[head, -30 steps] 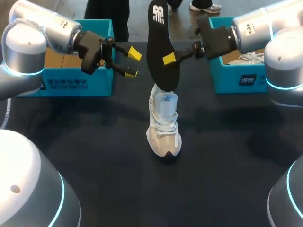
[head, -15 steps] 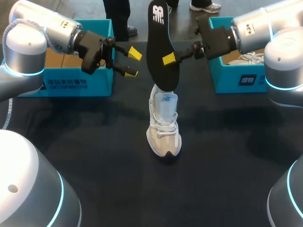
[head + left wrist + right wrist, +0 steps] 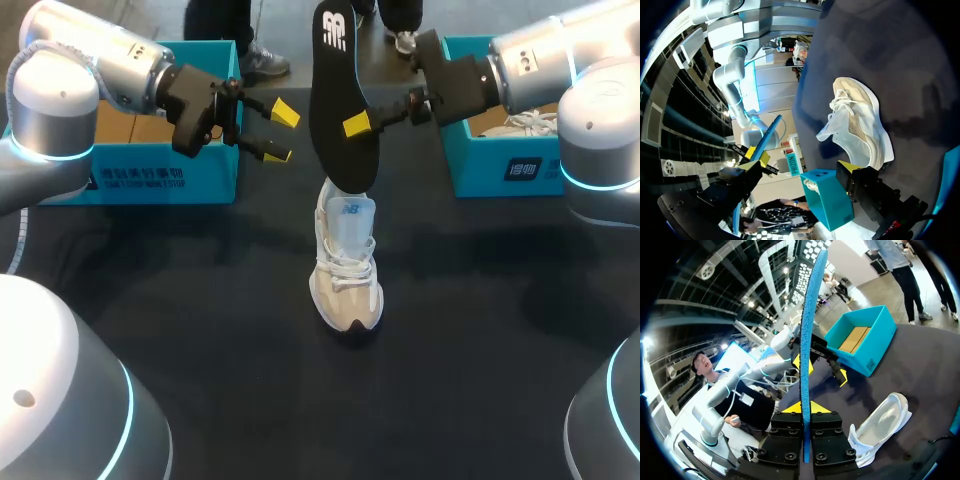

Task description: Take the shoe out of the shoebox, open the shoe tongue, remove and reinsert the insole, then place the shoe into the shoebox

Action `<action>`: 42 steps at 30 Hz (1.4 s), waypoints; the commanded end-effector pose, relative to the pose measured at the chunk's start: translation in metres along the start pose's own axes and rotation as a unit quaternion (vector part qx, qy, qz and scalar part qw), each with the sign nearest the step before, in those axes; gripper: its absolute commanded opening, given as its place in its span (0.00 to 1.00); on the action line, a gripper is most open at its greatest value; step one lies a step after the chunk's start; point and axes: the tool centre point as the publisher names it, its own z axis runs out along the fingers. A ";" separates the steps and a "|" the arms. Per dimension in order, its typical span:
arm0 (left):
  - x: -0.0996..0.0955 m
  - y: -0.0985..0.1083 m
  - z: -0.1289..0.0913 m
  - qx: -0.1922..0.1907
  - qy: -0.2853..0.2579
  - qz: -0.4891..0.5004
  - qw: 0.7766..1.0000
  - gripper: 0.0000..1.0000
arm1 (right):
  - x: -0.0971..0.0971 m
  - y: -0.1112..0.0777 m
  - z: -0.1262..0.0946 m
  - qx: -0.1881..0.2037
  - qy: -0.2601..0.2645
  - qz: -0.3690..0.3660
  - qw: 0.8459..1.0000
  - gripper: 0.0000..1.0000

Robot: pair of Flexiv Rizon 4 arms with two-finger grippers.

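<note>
A white shoe (image 3: pixel 346 270) stands upright on the dark table, toe toward me, tongue pulled up. Above its heel, the black insole (image 3: pixel 338 90) is held upright with my right gripper (image 3: pixel 358 124) shut on its edge. The right wrist view shows the insole (image 3: pixel 807 340) edge-on, blue underneath, pinched at the gripper (image 3: pixel 806 412), with the shoe (image 3: pixel 880 427) below and beside it. My left gripper (image 3: pixel 279 133) stays open and empty, just left of the insole. The left wrist view shows the shoe (image 3: pixel 860 130) ahead and the insole (image 3: pixel 767 137) edge-on at the left.
A teal shoebox (image 3: pixel 165 175) stands at the back left behind my left arm, seen also as the shoebox (image 3: pixel 860 347). A second teal shoebox (image 3: pixel 500 165) at the back right holds another white shoe (image 3: pixel 530 122). The dark table (image 3: pixel 250 380) lies bare in front of the shoe.
</note>
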 end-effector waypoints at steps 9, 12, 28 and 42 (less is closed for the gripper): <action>0.005 0.010 -0.010 0.003 0.018 -0.019 1.000 1.00 | -0.034 0.033 -0.007 0.014 0.001 -0.085 0.996 0.00; 0.005 0.010 -0.009 0.017 0.025 -0.042 0.999 1.00 | -0.044 0.037 -0.008 0.005 0.008 -0.121 0.993 0.00; 0.032 0.006 -0.009 0.006 0.060 -0.125 0.990 1.00 | -0.085 0.037 -0.017 -0.006 0.049 -0.201 0.978 0.00; 0.054 0.010 -0.008 0.009 0.074 -0.157 0.985 1.00 | -0.085 0.037 -0.017 -0.006 0.049 -0.201 0.978 0.00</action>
